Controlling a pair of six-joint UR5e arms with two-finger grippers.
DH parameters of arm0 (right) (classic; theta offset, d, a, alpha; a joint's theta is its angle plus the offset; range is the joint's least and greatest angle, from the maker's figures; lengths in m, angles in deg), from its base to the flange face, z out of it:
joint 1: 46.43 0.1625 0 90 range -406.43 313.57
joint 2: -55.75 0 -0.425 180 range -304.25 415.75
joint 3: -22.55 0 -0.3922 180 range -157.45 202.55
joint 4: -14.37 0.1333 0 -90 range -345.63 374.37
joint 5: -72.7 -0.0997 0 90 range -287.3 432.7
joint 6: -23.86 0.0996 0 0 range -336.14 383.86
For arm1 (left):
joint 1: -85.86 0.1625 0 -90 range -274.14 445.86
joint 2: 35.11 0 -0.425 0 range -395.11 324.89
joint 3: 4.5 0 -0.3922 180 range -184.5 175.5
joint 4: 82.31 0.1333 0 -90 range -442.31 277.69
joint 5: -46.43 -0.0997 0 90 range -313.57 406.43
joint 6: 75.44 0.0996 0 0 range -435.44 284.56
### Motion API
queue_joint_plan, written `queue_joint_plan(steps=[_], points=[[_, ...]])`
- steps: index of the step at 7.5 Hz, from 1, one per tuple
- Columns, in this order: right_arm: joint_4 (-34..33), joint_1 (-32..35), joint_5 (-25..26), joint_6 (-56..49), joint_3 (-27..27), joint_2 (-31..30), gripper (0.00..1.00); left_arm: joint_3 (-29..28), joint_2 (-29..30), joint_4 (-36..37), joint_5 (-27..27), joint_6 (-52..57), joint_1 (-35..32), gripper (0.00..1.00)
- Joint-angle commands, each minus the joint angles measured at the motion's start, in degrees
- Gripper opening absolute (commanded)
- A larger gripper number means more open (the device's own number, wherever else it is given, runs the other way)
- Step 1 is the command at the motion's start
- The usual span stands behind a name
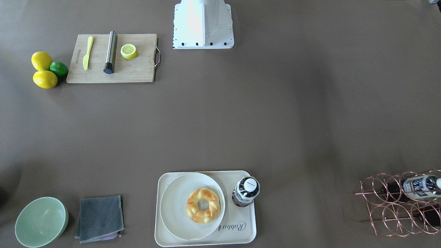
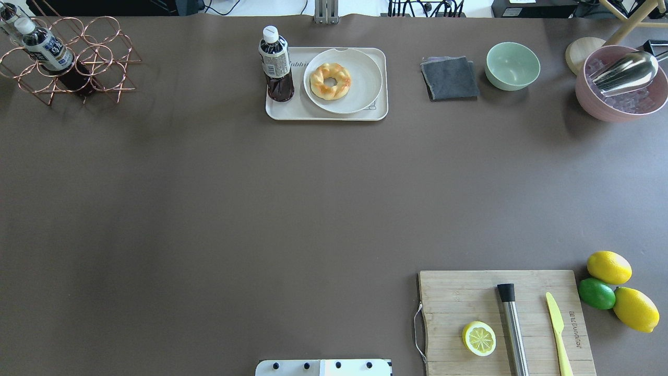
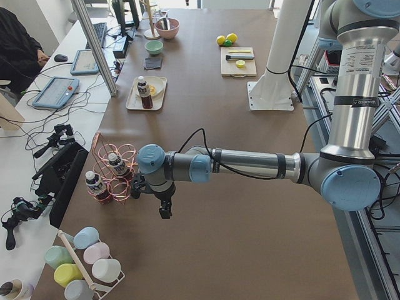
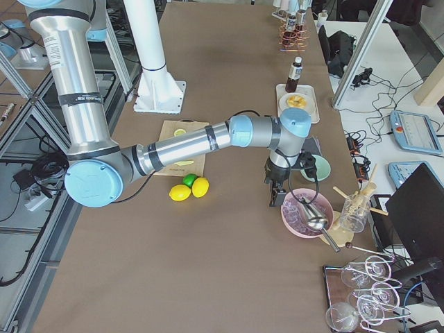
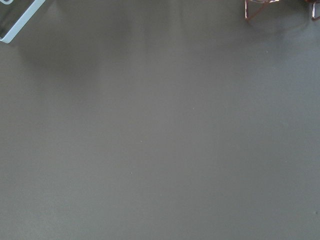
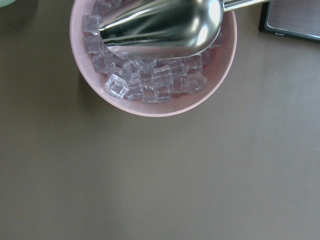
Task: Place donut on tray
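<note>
Two arms hang over opposite ends of the table, both well apart from the tray.

On the cream tray [image 1: 234, 238] lies a round off-white plate [image 1: 174, 206], and the donut [image 1: 203, 205] rests flat on that plate, a little toward the side where a dark bottle [image 1: 246, 191] stands upright on the tray just beside the plate. The left gripper [image 3: 165, 212] points down over bare table near the copper wire rack [image 3: 119, 169]; the right gripper [image 4: 275, 200] points down just beside the pink bowl [image 4: 295, 220] of ice cubes. Both show only in the side views, so I cannot tell whether either one is released or clenched.
</note>
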Motion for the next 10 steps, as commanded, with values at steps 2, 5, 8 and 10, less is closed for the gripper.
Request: queue_joint_plan(steps=[2, 5, 8, 10], points=[[5.57, 4.21, -7.04, -5.06, 3.88, -7.31, 1.00, -0.23, -0.29, 0.01, 0.00, 0.05, 0.00, 0.98], [7.61, 5.26, -7.22, -5.05, 3.88, -9.96, 1.00, -0.23, -0.38, -0.17, 0.00, 0.05, 0.00, 0.98], [7.61, 5.70, -7.49, -5.05, 3.79, -10.06, 1.00, -0.14, -0.38, -0.17, 0.00, 0.05, 0.00, 0.98], [7.70, 6.14, -8.27, -4.97, 3.79, -9.97, 1.00, -0.14, -0.38, -0.26, 0.00, 0.05, 0.00, 0.98]])
